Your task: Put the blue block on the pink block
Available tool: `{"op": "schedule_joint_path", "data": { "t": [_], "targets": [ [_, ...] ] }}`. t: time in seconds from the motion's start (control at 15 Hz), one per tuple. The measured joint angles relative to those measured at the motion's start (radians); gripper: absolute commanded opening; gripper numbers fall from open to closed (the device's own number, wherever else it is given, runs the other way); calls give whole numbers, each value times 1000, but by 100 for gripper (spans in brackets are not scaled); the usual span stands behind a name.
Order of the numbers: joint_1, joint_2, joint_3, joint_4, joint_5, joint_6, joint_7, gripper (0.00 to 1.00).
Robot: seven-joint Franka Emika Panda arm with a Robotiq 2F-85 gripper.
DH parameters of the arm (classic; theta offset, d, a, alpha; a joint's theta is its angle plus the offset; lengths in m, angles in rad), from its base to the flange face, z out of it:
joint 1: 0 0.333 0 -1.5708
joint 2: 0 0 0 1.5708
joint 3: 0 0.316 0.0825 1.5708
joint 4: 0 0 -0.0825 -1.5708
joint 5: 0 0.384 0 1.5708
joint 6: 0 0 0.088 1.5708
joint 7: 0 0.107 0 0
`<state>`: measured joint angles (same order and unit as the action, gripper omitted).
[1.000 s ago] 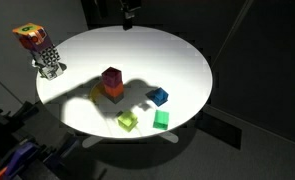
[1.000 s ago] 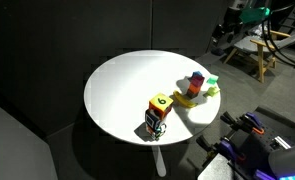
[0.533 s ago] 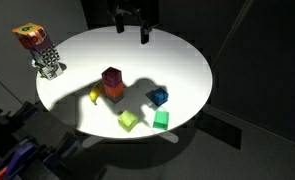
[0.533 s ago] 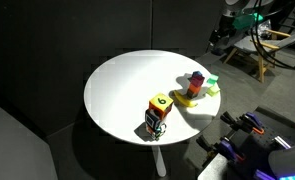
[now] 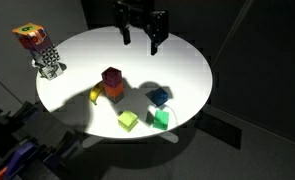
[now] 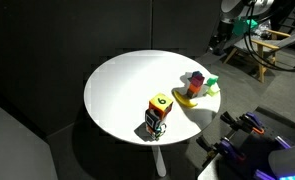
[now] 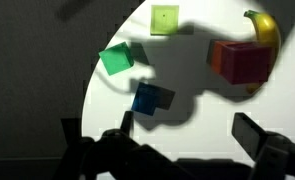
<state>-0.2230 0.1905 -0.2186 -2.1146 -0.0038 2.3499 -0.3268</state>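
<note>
The blue block (image 5: 159, 97) lies on the round white table (image 5: 177, 55), in shadow; it also shows in the wrist view (image 7: 145, 98). The pink block (image 5: 112, 76) sits on top of an orange block (image 5: 113, 91), and shows in the wrist view (image 7: 247, 62) and in an exterior view (image 6: 196, 77). My gripper (image 5: 141, 42) hangs open and empty above the far side of the table, well above and behind the blocks. In the wrist view its fingers (image 7: 190, 135) frame bare table just below the blue block.
A green block (image 5: 162, 119) and a yellow-green block (image 5: 128, 121) lie near the table's front edge. A yellow banana-shaped piece (image 5: 94, 95) lies beside the orange block. A multicoloured cube on a patterned base (image 5: 43, 50) is at the table's left edge.
The gripper has come down and forward over the table's far side. Its shadow has shifted across the blocks. The blocks have not moved.
</note>
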Motion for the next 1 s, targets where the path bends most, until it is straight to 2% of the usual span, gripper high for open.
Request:
{"op": "schedule_joint_path", "data": {
  "t": [1.0],
  "targets": [
    [-13,53,6,15,17,3,-12,100]
  ]
}}
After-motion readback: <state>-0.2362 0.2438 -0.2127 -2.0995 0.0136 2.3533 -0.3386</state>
